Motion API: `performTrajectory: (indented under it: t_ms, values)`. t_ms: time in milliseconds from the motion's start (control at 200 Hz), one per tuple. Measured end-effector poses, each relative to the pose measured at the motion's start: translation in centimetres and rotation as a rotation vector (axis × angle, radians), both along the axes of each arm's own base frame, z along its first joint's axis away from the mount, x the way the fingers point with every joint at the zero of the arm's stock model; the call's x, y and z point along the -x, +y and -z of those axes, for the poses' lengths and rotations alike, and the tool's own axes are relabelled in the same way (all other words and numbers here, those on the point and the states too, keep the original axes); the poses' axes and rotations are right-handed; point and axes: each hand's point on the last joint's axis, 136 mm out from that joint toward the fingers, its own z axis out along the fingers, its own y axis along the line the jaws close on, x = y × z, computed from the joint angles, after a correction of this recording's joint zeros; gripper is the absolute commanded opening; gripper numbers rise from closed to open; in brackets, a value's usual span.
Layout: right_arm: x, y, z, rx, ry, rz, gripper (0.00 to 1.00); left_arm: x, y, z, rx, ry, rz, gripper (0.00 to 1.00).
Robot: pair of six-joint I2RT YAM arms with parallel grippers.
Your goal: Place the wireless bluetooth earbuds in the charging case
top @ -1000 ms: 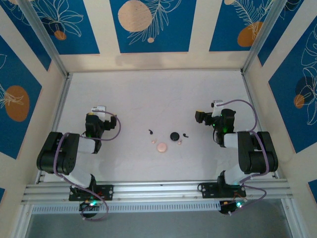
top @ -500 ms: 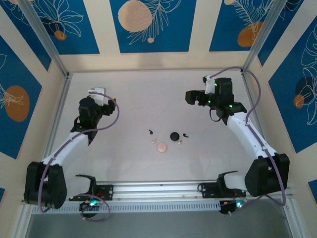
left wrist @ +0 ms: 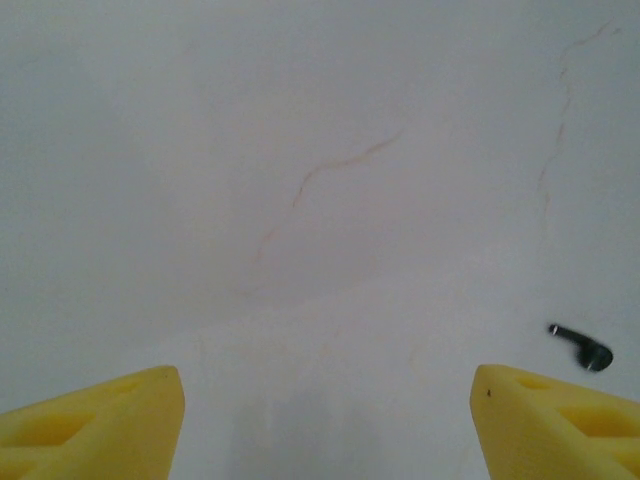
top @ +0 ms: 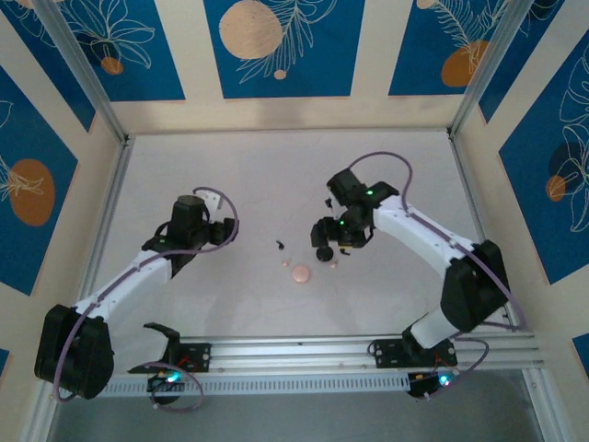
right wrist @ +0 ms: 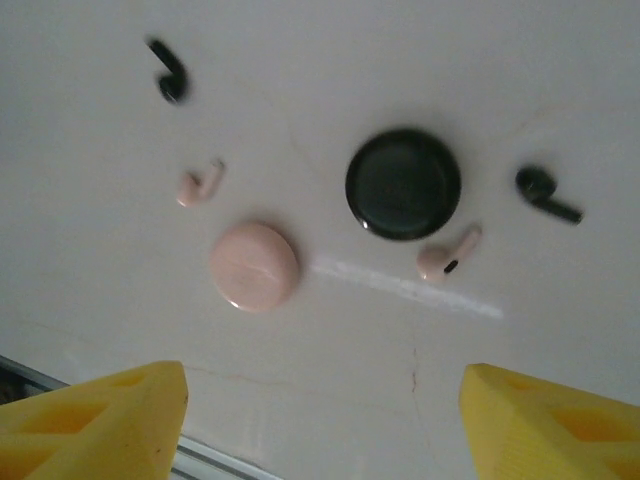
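Two yellow fingertips (left wrist: 100, 415) of the left gripper (left wrist: 325, 420) stand wide apart with nothing between them. A black earbud (left wrist: 582, 348) lies on the white table (left wrist: 320, 150) at about 3 o'clock from the gap. The right gripper (right wrist: 320, 420) also gapes empty. Beyond it sits a round black case (right wrist: 403, 183), with a second black earbud (right wrist: 545, 193) at 3 o'clock. A pink earbud (right wrist: 447, 254) lies just beside it at 5, a pink case (right wrist: 254, 265) at 8, and a second pink earbud (right wrist: 198, 183) at 9. Every earbud lies on the table, outside the cases.
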Motion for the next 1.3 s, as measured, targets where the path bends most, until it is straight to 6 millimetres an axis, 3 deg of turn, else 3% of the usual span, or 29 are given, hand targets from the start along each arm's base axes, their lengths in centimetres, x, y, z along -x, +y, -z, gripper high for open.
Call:
performTrajectory:
  t_ms: [180, 445, 830, 1180, 1300]
  values:
    - [0.4, 0.3, 3.3, 0.091, 0.111, 0.017, 0.69, 0.6, 0.2, 0.9, -0.004, 0.023, -0.006, 0.76]
    - [-2.1, 0.9, 5.1, 0.159, 0.119, 0.038, 0.71, 0.5, 0.6, 1.0, -0.012, 0.022, -0.029, 0.77]
    - [-3.0, 0.1, 8.1, 0.227, 0.164, 0.042, 0.68, 1.1, 0.9, 2.0, -0.007, 0.046, -0.045, 0.77]
    - [-3.0, 0.1, 10.0, 0.253, 0.192, 0.028, 0.56, 1.3, 1.0, 2.4, -0.01, 0.054, -0.045, 0.77]
    - [-3.0, 0.0, 9.9, 0.256, 0.192, 0.028, 0.47, 1.3, 1.0, 2.4, -0.01, 0.054, -0.045, 0.77]
